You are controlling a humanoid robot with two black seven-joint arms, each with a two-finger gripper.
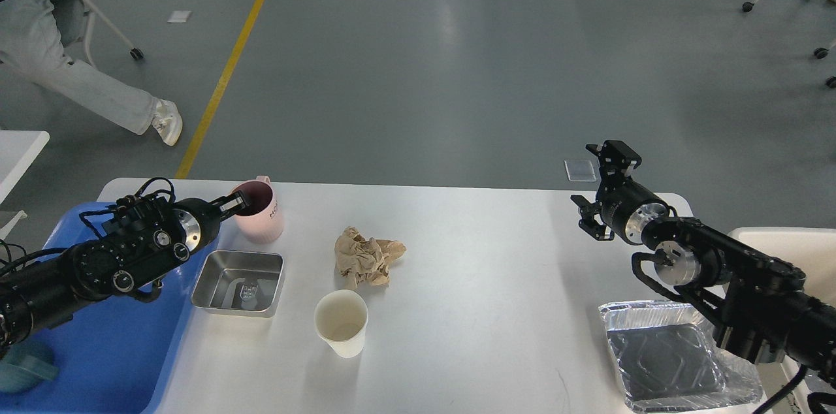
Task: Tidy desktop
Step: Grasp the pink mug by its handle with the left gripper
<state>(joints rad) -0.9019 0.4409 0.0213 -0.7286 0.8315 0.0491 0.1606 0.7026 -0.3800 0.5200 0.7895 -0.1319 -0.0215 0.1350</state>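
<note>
The left gripper [236,203] is right at the near rim of the pink mug [258,210], one finger looking like it dips inside the mouth. It's dark and partly end-on, so I can't tell if the fingers have closed on the wall or are just sitting narrow around it.

The mug stands upright on the desktop [457,309], far left side. Just below the fingers sits the steel tray [239,283], and to their left the blue bin [117,349]. Off to their right are the crumpled brown paper [366,257] and, nearer me, the white paper cup [341,322].

My guess on handling: the mug looks like rigid plastic or ceramic (so the wall won't give), fairly light when empty but smooth, so a rim pinch could slip or tip. The handle faces away, so the rim is the practical spot.

The right gripper [604,195] hangs over the far right edge with fingers spread apart, nothing between them. The foil pan [659,352] lies well below it.
</note>
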